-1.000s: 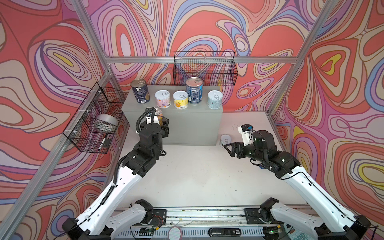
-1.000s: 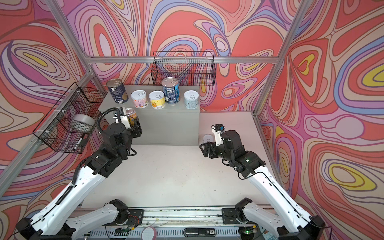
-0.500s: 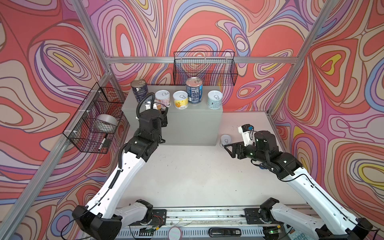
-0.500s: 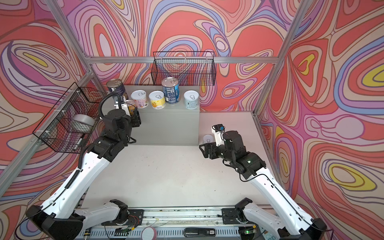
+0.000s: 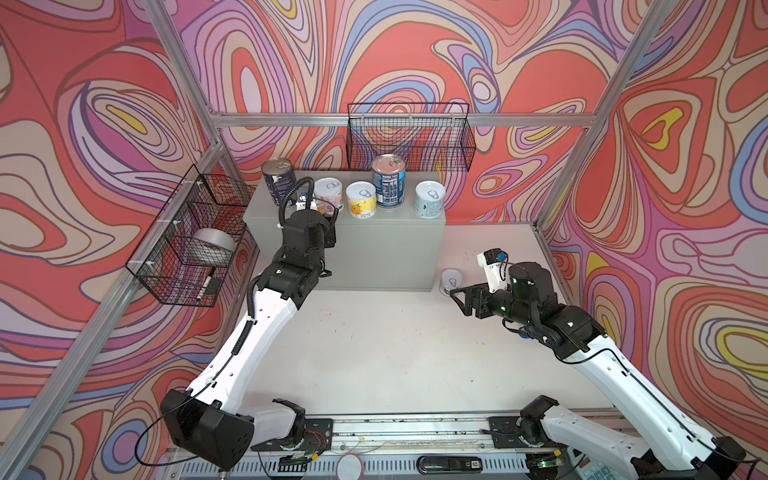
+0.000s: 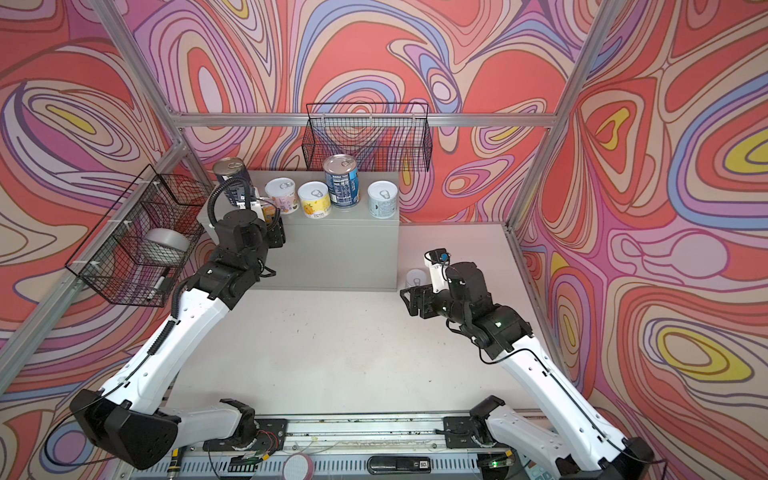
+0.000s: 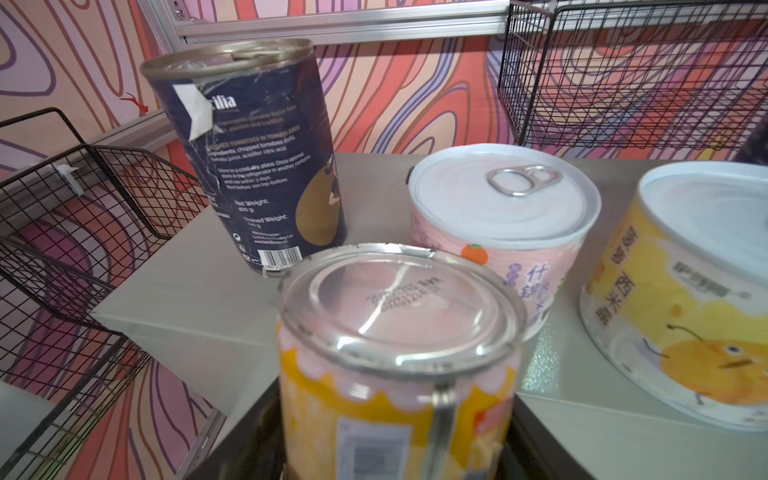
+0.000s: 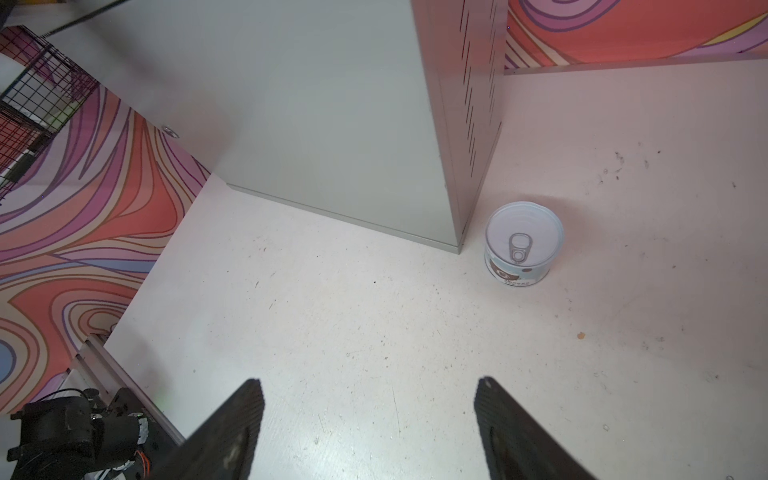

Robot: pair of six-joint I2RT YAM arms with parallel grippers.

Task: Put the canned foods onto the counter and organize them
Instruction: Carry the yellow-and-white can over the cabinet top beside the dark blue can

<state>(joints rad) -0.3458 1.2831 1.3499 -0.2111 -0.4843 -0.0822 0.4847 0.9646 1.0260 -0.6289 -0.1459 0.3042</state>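
**Orange can gripped at the counter's edge, 1 can left on the table**

The left gripper point(image 7: 399, 465) is clamped on the orange can point(image 7: 395, 374), held upright with its stamped base uppermost. The gripper's own fingers are cut off by the bottom of the left wrist view, and in both top views the wrist blocks most of the can. Whether the can rests on the counter point(image 5: 386, 245) or hangs just above its near edge cannot be told.

Just beyond the held can stand the pink can point(image 7: 503, 232) and the left dark blue can point(image 7: 249, 153); the yellow can point(image 7: 685, 316) is cropped at the frame's side. Farther along the counter top are the second dark blue can point(image 5: 388, 180) and the pale-blue can point(image 5: 429, 199).

The right gripper point(image 8: 370, 419) hovers over the white tabletop point(image 8: 374, 316) with jaws spread and nothing between them. The white can point(image 8: 523, 244) sits ahead of it, off to 1 side, beside the counter's corner; its label is hard to read.
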